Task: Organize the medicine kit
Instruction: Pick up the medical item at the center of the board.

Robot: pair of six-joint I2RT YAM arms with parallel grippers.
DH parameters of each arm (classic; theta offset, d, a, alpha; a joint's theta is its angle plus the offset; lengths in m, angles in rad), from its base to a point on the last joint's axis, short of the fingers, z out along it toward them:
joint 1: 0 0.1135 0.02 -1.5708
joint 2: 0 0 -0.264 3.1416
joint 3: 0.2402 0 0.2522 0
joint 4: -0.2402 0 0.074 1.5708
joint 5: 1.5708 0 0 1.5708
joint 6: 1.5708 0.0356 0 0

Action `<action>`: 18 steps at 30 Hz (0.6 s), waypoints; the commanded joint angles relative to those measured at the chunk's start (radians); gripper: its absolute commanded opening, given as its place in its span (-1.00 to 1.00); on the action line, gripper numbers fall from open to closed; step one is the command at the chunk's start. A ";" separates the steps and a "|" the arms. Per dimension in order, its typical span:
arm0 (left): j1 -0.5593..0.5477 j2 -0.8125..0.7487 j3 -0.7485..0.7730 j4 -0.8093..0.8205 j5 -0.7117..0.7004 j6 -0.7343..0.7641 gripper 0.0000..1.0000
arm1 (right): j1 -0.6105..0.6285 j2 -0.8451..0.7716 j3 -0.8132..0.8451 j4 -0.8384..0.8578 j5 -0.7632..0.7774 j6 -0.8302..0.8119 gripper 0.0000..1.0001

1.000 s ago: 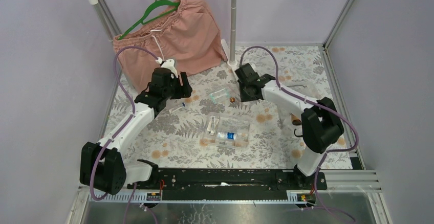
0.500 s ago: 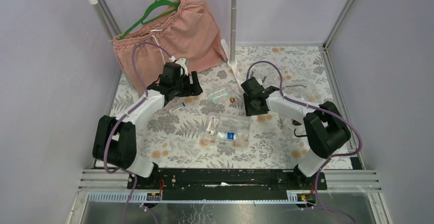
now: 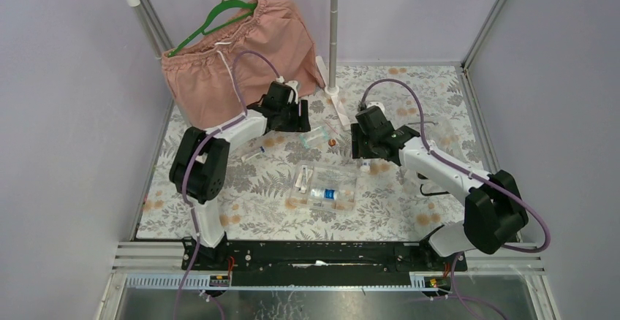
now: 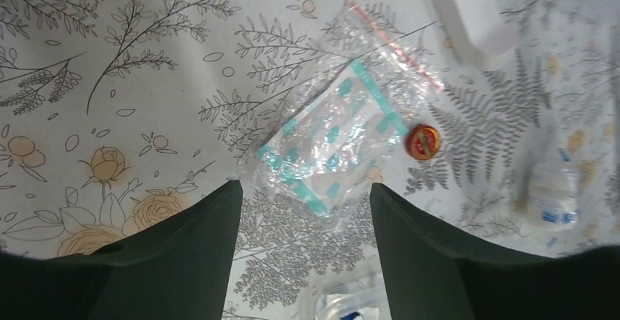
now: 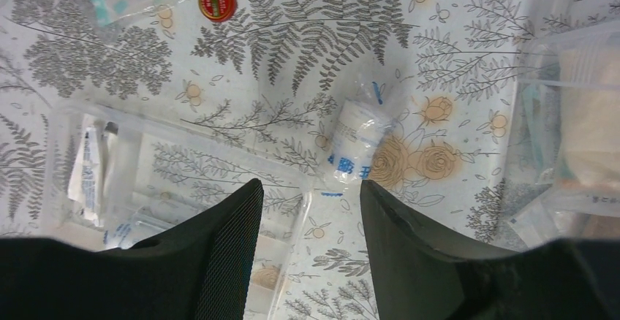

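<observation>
- Left pincer (image 4: 303, 186): jaws apart, empty, over the flat plaster sachet (image 4: 333, 145). The slick film may slip the pinch, and the red tin (image 4: 422, 142) nearby may get nudged.
- Right pincer (image 5: 309, 183): jaws apart, empty, over the wrapped bandage roll (image 5: 354, 145), which may roll away.
- Medicine kit box (image 3: 341, 174): mid-worktop (image 3: 241, 188), just beside the roll.

Lilac walls (image 3: 66, 79), floral tablecloth (image 3: 248, 204) (fern print).

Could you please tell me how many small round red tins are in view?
1: the red tin lies on the tablecloth beside the teal-spotted bag, beyond the clear tray. Others may be hidden from view.
</observation>
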 commanded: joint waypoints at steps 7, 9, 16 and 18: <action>-0.036 0.121 0.084 -0.070 -0.091 0.090 0.42 | 0.003 -0.048 -0.056 0.068 -0.083 0.046 0.19; -0.042 0.140 0.094 -0.082 -0.107 0.097 0.40 | 0.003 -0.050 -0.058 0.069 -0.083 0.045 0.19; -0.077 0.175 0.115 -0.114 -0.169 0.130 0.34 | 0.003 -0.058 -0.066 0.070 -0.068 0.046 0.19; -0.090 0.185 0.118 -0.120 -0.205 0.138 0.31 | 0.003 -0.061 -0.071 0.073 -0.068 0.051 0.19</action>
